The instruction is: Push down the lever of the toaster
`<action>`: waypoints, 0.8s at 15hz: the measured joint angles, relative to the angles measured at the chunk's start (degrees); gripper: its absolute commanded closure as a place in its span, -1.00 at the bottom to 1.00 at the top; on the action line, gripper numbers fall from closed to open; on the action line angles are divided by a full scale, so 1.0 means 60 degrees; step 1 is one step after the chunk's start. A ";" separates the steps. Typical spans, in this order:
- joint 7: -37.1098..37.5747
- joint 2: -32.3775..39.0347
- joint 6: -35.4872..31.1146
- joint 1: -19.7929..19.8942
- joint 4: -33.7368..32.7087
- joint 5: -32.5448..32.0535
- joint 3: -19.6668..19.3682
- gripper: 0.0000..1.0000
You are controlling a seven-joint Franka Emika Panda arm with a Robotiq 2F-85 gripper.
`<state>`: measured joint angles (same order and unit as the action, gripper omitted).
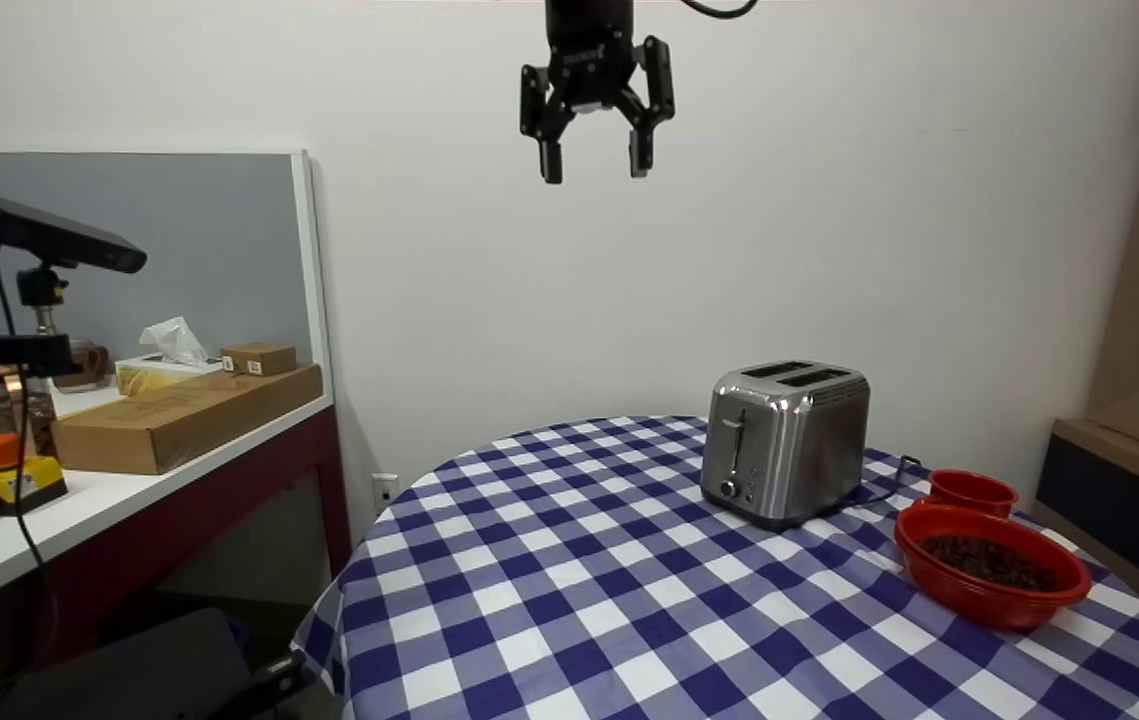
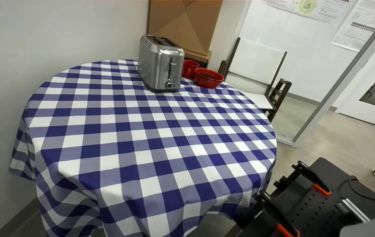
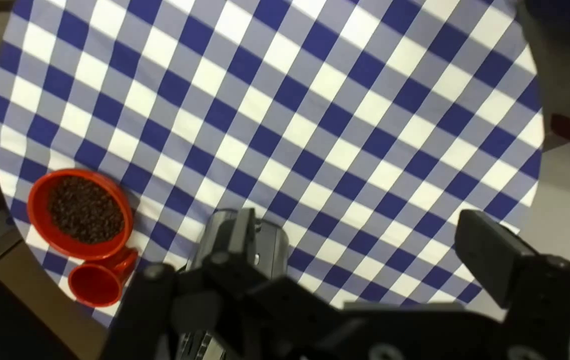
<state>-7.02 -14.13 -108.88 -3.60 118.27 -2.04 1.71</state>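
In an exterior view, one gripper [image 1: 595, 165] hangs high over a cloth-covered table [image 1: 549, 580], its two fingers [image 1: 551, 163] spread wide. One toaster [image 1: 799, 450] stands upright below the fingers and off to their right in this view, well apart from them. It has one lever [image 1: 733, 424], raised near the top of its track, one round knob [image 1: 729, 488] underneath and two bread slots [image 1: 811, 378] on top. Farther right of the fingers, past the toaster, are one red bowl [image 1: 979, 603] with dark bits [image 1: 989, 562] in it and one red mug [image 1: 971, 495]; one black cord [image 1: 896, 487] lies between toaster and mug. Far left of the fingers and below them, one desk [image 1: 94, 493] bears two brown cartons [image 1: 194, 415] and one tissue box [image 1: 159, 375].

In an exterior view, where the fingers' spread cannot be told, the lever sits high; mug and bowl stand behind the toaster, one white-backed chair [image 2: 254, 61] beyond the table's edge.

In the wrist view, the fingers come in from the lower edge, wide apart, cloth showing between their tips. The toaster lies beneath one finger, which stands in the way and hides part of it; the lever cannot be made out for certain. Bowl and mug lie close together on that finger's outer side.
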 measured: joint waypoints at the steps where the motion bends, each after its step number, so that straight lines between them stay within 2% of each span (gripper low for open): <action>1: 0.0009 0.0249 -0.0689 0.0009 0.0001 -0.0139 0.0010 -1.00; 4: 0.0189 0.1125 -0.2605 0.0034 -0.0022 -0.0654 0.0036 -1.00; 7: 0.0827 0.2053 -0.4016 0.0119 -0.0143 -0.1091 0.0032 -1.00; 8: 0.1078 0.2366 -0.4330 0.0165 -0.0231 -0.1191 0.0020 -0.84; 9: 0.1318 0.2679 -0.4564 0.0209 -0.0342 -0.1278 -0.0003 -0.47; 12: 0.1771 0.3565 -0.4885 0.0307 -0.0789 -0.1440 -0.0140 -0.05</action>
<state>3.60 7.26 -138.20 -1.76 113.53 -10.68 0.87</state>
